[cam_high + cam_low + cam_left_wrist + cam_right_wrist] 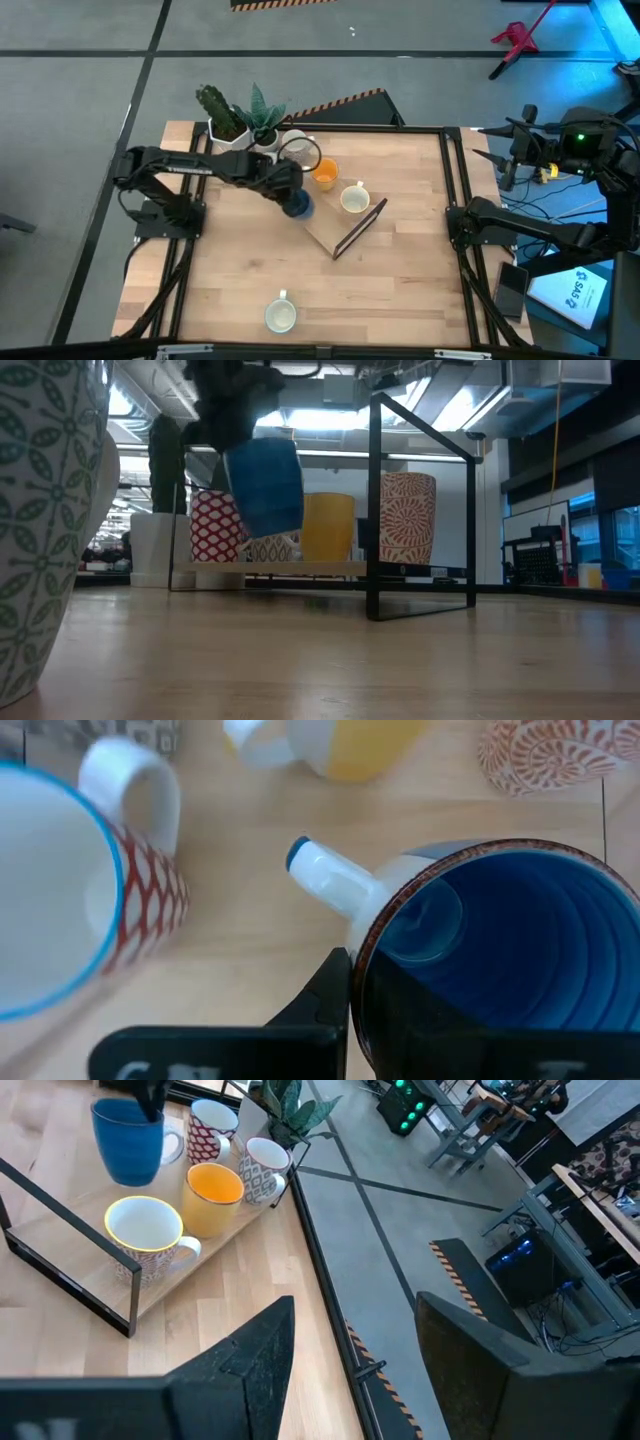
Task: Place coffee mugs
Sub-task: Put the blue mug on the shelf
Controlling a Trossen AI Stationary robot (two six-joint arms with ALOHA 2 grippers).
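My left gripper [288,188] reaches over the wooden tray [328,234] and is shut on a blue mug [297,206], seen from the side in the low view as the blue mug [266,484]. On the tray stand an orange mug [325,176], a white mug with red pattern [353,199] and two patterned white mugs [296,150]. Another white mug with green pattern [281,316] stands on the table near its near edge. My right gripper [355,1350] is open and waits past the table's right edge. My left gripper holds the blue mug by its rim [357,970] next to the white handle [327,880]. One finger [325,998] lies against the outside wall; the other is inside the mug. It comes from above. The mug [266,484] hangs tilted, lifted clear of the tray.
A thin black frame [420,500] stands up along the tray's right side. Two white pots with green plants [238,122] stand at the far left of the table. Bare wood lies between the tray and the near mug. A phone [510,285] lies at the right edge.
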